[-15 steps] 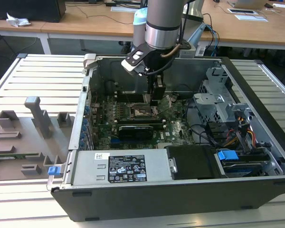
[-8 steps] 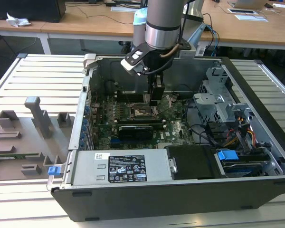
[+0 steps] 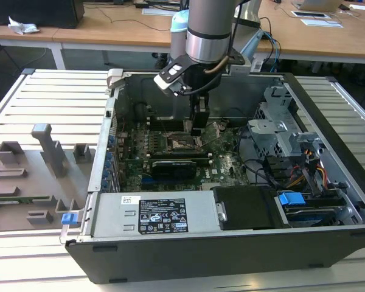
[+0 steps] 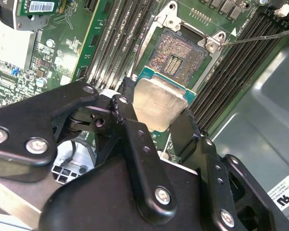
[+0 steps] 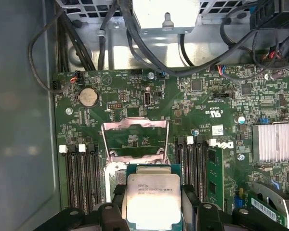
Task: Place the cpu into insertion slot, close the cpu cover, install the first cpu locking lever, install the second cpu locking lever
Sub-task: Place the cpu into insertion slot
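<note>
We found the jaws closed on opposite edges of the cpu (image 4: 154, 98), holding it just above the insertion slot (image 4: 176, 57) and not yet seated in it. The cpu cover (image 5: 135, 124) stood swung up, open, at one edge of that slot.

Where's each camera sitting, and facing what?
Exterior view: off-arm, above, looking down into the open dark-grey computer case; arm and gripper show.
Second wrist view: wrist-mounted, facing the dark-pinned square insertion slot; black fingers show.
First wrist view: wrist-mounted, facing the green circuit board; fingers show.
Shared: both wrist views show the gripped silver-topped square cpu.
</note>
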`<state>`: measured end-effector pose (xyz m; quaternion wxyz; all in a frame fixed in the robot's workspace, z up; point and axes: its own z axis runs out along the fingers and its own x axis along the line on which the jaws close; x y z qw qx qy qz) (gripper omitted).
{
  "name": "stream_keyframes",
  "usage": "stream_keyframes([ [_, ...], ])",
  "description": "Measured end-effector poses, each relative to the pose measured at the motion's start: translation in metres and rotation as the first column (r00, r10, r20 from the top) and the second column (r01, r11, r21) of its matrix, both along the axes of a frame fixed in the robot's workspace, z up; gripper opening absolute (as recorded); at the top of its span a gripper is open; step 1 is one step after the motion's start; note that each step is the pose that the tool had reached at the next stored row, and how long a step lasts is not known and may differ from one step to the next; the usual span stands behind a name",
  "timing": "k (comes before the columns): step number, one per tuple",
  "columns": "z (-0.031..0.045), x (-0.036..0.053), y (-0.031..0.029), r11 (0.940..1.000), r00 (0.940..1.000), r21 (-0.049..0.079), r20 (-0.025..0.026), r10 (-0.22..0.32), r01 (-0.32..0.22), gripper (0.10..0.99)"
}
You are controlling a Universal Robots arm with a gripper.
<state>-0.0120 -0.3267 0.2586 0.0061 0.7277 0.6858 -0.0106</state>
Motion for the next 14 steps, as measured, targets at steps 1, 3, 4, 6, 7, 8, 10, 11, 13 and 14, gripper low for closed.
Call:
stream_keyframes([
  [1, -0.0001, 0.0000, 0.0000, 1.0000, 1.0000, -0.001, 0.0000, -0.004, 0.004, 0.541],
  [3, -0.0001, 0.0000, 0.0002, 0.9998, 0.9999, -0.004, 0.0001, -0.017, 0.017, 0.541],
  [4, -0.0001, 0.0000, 0.0001, 0.9998, 0.9999, -0.005, 0.0001, -0.017, 0.017, 0.541],
  [6, -0.0001, 0.0000, 0.0001, 0.9994, 0.9994, -0.005, 0.0000, 0.035, -0.035, 0.541],
  [7, -0.0001, 0.0000, 0.0001, 0.9986, 0.9986, -0.005, 0.0001, 0.052, -0.052, 0.541],
  [8, -0.0001, 0.0000, 0.0002, 0.9965, 0.9965, -0.005, 0.0001, 0.084, -0.084, 0.541],
  [10, -0.0001, 0.0000, 0.0002, 0.9894, 0.9894, -0.005, 0.0001, 0.145, -0.145, 0.541],
  [11, -0.0001, 0.0000, 0.0002, 0.9875, 0.9875, -0.005, 0.0001, 0.157, -0.157, 0.541],
  [13, -0.0001, 0.0000, 0.0002, 0.9873, 0.9873, -0.005, 0.0000, 0.159, -0.159, 0.541],
  [14, -0.0001, 0.0000, 0.0002, 0.9872, 0.9873, -0.005, 0.0000, 0.159, -0.159, 0.541],
])
